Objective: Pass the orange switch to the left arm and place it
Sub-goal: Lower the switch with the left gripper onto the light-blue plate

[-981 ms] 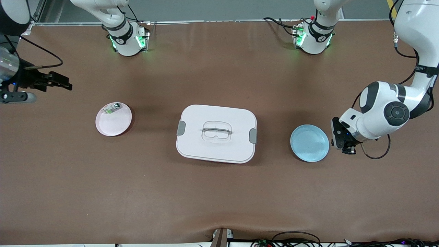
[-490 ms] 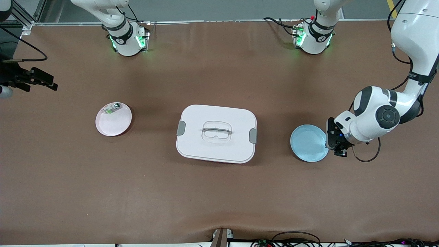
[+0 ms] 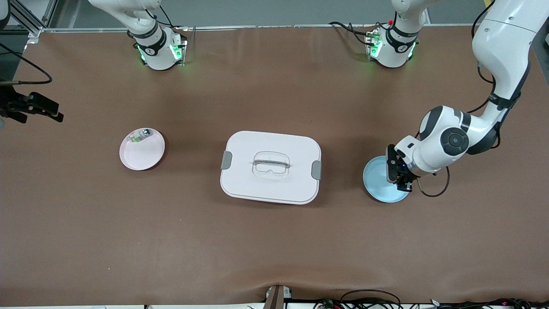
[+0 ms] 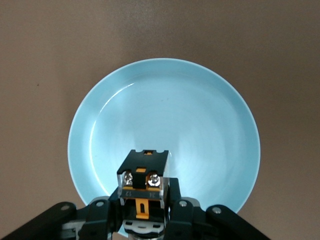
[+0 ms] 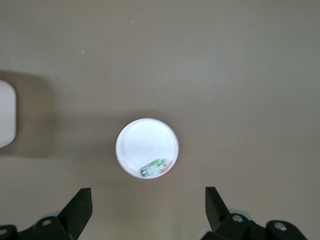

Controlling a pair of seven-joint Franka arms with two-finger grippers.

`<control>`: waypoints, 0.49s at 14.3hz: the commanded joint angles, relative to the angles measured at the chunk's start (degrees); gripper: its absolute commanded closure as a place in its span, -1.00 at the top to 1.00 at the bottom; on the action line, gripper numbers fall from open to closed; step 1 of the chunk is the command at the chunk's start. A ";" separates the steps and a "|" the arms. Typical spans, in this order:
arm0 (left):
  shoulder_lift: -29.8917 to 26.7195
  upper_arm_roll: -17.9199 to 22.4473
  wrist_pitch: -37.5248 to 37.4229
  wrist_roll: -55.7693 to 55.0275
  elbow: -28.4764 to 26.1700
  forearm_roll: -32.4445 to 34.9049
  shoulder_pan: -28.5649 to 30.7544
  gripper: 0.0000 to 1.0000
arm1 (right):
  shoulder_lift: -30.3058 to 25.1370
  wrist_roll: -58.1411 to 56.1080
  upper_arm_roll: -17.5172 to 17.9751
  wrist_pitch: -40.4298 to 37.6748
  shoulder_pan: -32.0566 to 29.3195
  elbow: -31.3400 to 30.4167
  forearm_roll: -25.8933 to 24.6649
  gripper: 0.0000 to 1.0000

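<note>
My left gripper is shut on the orange switch, a small black block with orange parts and two screws. It holds the switch over the light blue plate, which nearly fills the left wrist view. The switch does not show in the front view. The white box with grey latches lies at the table's middle; its edge shows in the right wrist view. My right gripper is open and empty, high over the right arm's end of the table, and it also shows in its own view.
A pale pink plate lies between the box and the right arm's end of the table, with a small green-and-white component in it. Both show in the right wrist view, the plate and the component. Cables lie along the near table edge.
My left gripper has moved with the switch from beside the blue plate to over it, toward the box. My right gripper has drawn back toward its end of the table.
</note>
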 commanded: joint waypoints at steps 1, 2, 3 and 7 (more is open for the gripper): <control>0.10 -0.23 1.46 -8.37 -0.92 6.71 -0.75 -1.00 | 0.80 -0.36 0.92 -0.23 -0.75 3.17 -1.76 1.00; 0.63 -0.23 1.46 -12.24 -1.18 10.04 -0.75 -1.00 | 0.80 -0.37 0.83 -0.23 -0.84 3.78 -1.07 1.00; 0.72 -0.23 1.46 -15.41 -1.36 13.29 -1.19 -1.00 | 0.80 -0.37 0.83 -0.06 -0.75 3.87 -0.89 1.00; 0.81 -0.23 1.46 -20.89 -2.24 15.52 -2.25 -1.00 | 0.80 -0.37 1.01 1.17 -0.49 4.22 -0.80 1.00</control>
